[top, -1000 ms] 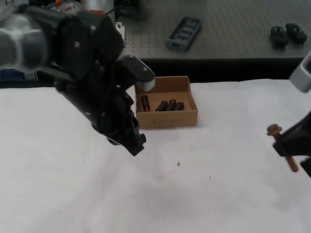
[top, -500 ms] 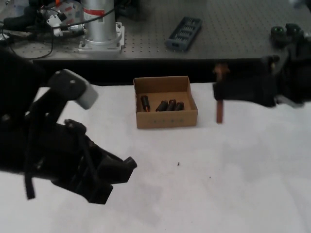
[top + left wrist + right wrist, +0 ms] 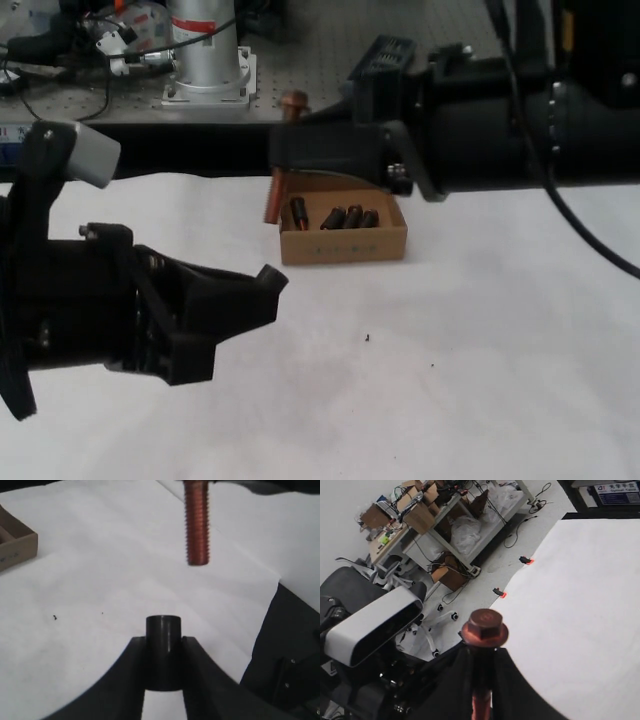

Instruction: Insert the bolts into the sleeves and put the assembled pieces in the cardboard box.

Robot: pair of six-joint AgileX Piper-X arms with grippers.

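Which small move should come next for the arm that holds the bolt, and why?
Probably the right gripper should first bring the bolt in line with the sleeve, before any lowering. The sleeve stands upright, clamped in the left gripper, open end up. The bolt hangs threads down, apart from it, and its tip seems off the line of the opening.

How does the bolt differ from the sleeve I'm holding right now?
The bolt is copper-coloured and threaded; the sleeve is black and smooth. The bolt hangs tip down from the right tool; the sleeve stands open end up in the left tool. The bolt's tip is clear of the sleeve, not yet inserted. Both are clamped and roughly upright.
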